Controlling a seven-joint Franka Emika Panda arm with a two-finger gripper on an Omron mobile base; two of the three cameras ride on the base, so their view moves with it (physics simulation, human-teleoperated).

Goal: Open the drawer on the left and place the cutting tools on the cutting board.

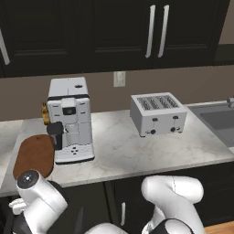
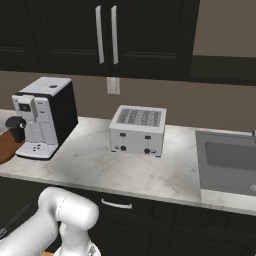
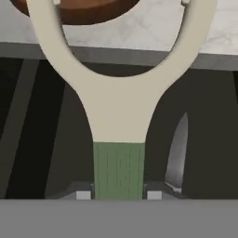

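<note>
My gripper (image 3: 119, 195) is shut on the peeler (image 3: 119, 107), its green handle clamped between the two fingertips (image 3: 82, 194). The pale Y-shaped head points up toward the counter edge. Beyond the head, the reddish-brown cutting board (image 3: 76, 11) lies on the marble counter; it also lies left of the coffee machine as an oval board (image 1: 34, 155). Below the peeler is the dark inside of the drawer (image 3: 37, 139). The knife's silver blade (image 3: 178, 153) shows there to the right of the peeler, with its handle hidden.
A white coffee machine (image 1: 71, 119) stands right next to the board. A toaster (image 1: 157, 114) sits mid-counter and a sink (image 1: 219, 119) is at the far right. My arm's wrist (image 1: 34, 189) rises in front of the counter's left end.
</note>
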